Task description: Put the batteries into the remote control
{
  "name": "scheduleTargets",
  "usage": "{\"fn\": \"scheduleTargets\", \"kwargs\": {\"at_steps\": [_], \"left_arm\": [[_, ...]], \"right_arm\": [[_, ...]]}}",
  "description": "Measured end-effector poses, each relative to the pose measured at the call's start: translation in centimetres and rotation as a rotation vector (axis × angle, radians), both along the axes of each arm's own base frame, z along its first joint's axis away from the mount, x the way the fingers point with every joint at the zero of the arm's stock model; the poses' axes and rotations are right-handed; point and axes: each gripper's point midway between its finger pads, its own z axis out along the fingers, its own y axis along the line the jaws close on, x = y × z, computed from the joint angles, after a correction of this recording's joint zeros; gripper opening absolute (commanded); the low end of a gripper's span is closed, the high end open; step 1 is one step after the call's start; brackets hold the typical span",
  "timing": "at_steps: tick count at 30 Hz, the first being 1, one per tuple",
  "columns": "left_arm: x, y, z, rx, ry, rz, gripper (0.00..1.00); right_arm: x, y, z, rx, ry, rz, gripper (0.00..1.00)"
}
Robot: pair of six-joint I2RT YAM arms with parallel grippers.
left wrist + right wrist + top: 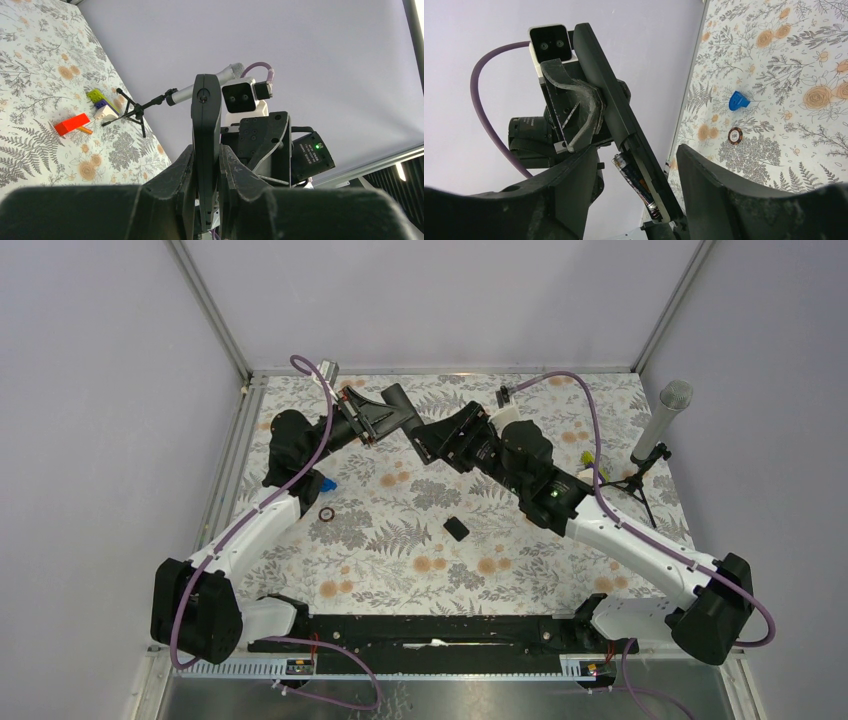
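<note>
My left gripper [207,172] is shut on the remote control [206,120], a slim black bar held edge-on and raised above the table; it also shows in the top view [400,403] and in the right wrist view [611,107]. One battery [636,182] lies in its open compartment, its upper end tilted out. My right gripper [639,172] is open, its fingers on either side of the remote's battery end without touching it, and it meets the left gripper [383,420] at the back middle [430,443]. The black back cover [456,529] lies on the table. No other battery shows.
A grey-headed microphone [661,421] stands on a tripod at the right. A red block [71,123] and small coloured bricks [98,98] lie near it. A blue piece [327,483] and a poker chip [326,514] lie at the left.
</note>
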Motion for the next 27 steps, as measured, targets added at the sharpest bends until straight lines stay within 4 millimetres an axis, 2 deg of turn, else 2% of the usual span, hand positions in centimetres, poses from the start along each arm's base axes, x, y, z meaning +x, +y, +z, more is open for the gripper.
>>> {"fn": "scheduleTargets", "kwargs": {"at_steps": [2,15,27], "left_arm": [[0.04,-0.01,-0.09,0.002,0.006,0.0,0.0],[0.19,0.01,0.26,-0.001,0.009,0.007,0.0],[0.3,0.01,0.87,-0.011,0.025,0.009,0.0]], "right_arm": [[-0.08,0.06,-0.24,-0.002,0.0,0.006,0.6],[-0.02,0.13,-0.21,0.009,-0.012,0.018,0.5],[0.09,0.14,0.35,0.029,-0.032,0.022,0.51]]}}
